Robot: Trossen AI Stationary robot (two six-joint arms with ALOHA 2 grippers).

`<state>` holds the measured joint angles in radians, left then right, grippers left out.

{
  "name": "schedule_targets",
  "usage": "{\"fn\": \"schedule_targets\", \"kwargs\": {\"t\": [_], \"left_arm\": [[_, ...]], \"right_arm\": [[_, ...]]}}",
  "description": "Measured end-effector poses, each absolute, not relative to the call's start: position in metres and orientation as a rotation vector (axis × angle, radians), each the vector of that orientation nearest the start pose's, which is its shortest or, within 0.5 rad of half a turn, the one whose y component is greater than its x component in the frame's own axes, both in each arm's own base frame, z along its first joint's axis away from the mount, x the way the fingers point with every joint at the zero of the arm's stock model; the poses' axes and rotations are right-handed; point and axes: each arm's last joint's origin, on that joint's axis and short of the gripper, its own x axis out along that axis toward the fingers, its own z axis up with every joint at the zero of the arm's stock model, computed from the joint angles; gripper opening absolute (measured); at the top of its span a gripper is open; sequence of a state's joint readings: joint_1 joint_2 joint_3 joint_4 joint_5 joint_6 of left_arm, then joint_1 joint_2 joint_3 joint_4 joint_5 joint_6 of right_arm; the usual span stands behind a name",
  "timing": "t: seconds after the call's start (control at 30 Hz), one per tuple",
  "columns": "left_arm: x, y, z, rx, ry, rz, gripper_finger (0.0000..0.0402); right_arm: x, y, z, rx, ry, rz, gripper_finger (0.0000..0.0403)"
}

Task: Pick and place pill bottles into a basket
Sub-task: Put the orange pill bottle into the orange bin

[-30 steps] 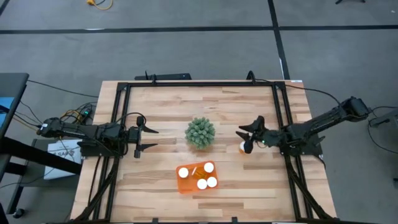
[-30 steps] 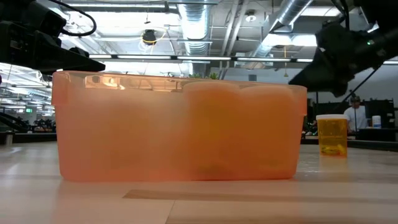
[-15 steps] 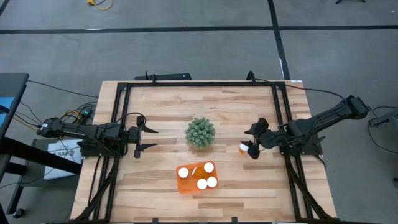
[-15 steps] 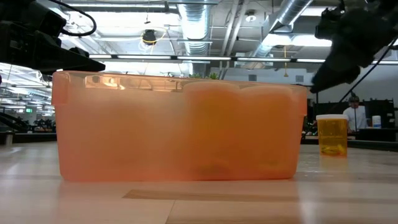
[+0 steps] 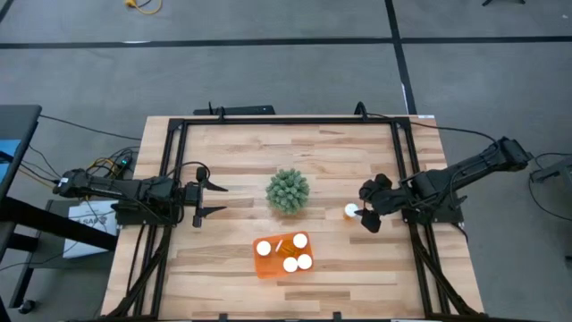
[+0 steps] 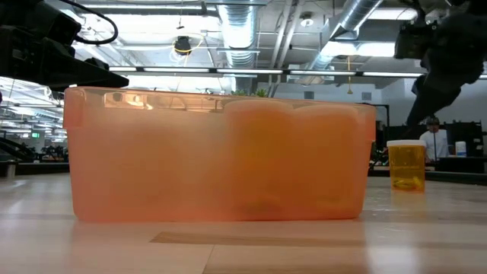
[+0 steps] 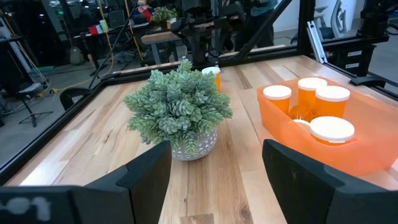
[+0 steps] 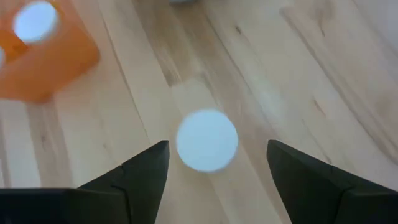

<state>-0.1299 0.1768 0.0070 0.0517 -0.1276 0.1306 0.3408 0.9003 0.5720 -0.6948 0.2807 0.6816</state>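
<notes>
Sitting on a pale wooden table (image 5: pixel 232 156) made of planks with a black metal frame around it, everything's pretty spread out here. The orange basket (image 5: pixel 268 261) is lying near the front edge with four white-capped pill bottles (image 5: pixel 297 262) standing in it, and one more seems to be lying on its side in there. A small green spiky plant (image 5: pixel 288 190) in a pot is sitting mid-table, just behind the basket.

The right gripper (image 5: pixel 365 215) is hovering right next to the last bottle (image 5: pixel 350 211), which is standing upright on the wood to the right of the plant. Its fingers (image 8: pixel 314 180) are spread apart with the white cap showing between them from above, not gripping it. The left gripper (image 5: pixel 213 199) is waiting off at the left side of the table, fingers parted a bit and holding nothing.

The floor around is grey carpet with dark seams. Looking level across the table, the room behind is a big open workshop with exposed ducts and ceiling lights, and a person (image 6: pixel 435 141) is standing far back on the right.
</notes>
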Motion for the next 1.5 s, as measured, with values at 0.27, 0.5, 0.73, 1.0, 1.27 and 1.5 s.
{"fn": "schedule_targets", "kwargs": {"t": [0.27, 0.5, 0.73, 1.0, 1.27, 1.5], "left_arm": [[0.107, -0.01, 0.156, 0.145, 0.116, -0.01, 0.0242], [0.107, -0.01, 0.156, 0.145, 0.117, -0.01, 0.0242], [0.107, -0.01, 0.156, 0.145, 0.117, -0.01, 0.0242], [0.107, -0.01, 0.156, 0.147, 0.117, -0.01, 0.0242], [0.107, -0.01, 0.156, 0.149, 0.117, -0.01, 0.0242], [0.107, -0.01, 0.156, 0.149, 0.117, -0.01, 0.0242]], "right_arm": [[0.159, 0.048, 0.191, 0.281, 1.049, -0.297, 0.0266], [0.171, 0.054, 0.176, 0.269, 1.121, -0.276, 0.0266], [0.179, 0.057, 0.171, 0.261, 1.108, -0.25, 0.0266], [0.189, 0.054, 0.165, 0.232, 1.097, -0.246, 0.0266], [0.197, 0.05, 0.155, 0.212, 1.121, -0.265, 0.0263], [0.198, 0.051, 0.153, 0.21, 1.129, -0.266, 0.0207]]}}
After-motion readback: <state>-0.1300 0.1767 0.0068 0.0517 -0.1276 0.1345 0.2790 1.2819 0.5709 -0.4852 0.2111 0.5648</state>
